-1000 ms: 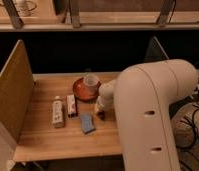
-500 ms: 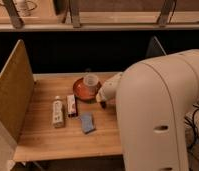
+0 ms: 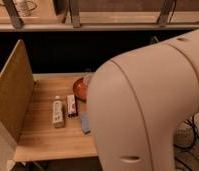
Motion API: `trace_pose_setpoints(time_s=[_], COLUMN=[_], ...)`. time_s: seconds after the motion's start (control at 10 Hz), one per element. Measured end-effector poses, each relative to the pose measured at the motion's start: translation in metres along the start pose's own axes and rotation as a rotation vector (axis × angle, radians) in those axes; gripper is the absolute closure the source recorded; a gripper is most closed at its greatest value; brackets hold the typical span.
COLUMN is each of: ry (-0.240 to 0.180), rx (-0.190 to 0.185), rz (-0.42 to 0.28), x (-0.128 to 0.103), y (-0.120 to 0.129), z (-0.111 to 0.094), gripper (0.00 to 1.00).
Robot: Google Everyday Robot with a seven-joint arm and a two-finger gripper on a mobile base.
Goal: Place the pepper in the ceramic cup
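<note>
The white shell of my arm [image 3: 148, 105] fills the right and centre of the camera view. My gripper is out of sight behind it. The pepper is hidden. Of the ceramic cup, only a pale sliver [image 3: 87, 76] shows at the far edge of the red-brown dish [image 3: 78, 90], right against the arm's shell. The dish itself is half covered by the arm.
On the wooden table [image 3: 43, 135] lie a red-and-white packet [image 3: 71, 105], a white bottle [image 3: 57, 111] to its left and a blue-grey folded piece [image 3: 84, 123]. A wooden side panel [image 3: 10, 97] stands along the left edge. A dark gap and a shelf lie behind the table.
The arm's shell has swung left and closer, now covering the cup and half the dish. The things on the table have not moved.
</note>
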Motion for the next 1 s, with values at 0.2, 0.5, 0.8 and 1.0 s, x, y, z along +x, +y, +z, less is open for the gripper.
trace_pose_setpoints(time_s=[0.2,0.5,0.8,1.0], ry=[-0.109,-0.156,-0.178,-0.233], rx=[-0.011,-0.021,-0.029,-0.064], rz=[-0.080,-0.121,-0.093,-0.040], x=[-0.048,-0.066,-0.065,-0.064], y=[-0.001,0.001,-0.002,-0.006], z=[-0.018,-0.027,-0.032,-0.032], gripper=[0.86,0.86,0.86,0.86])
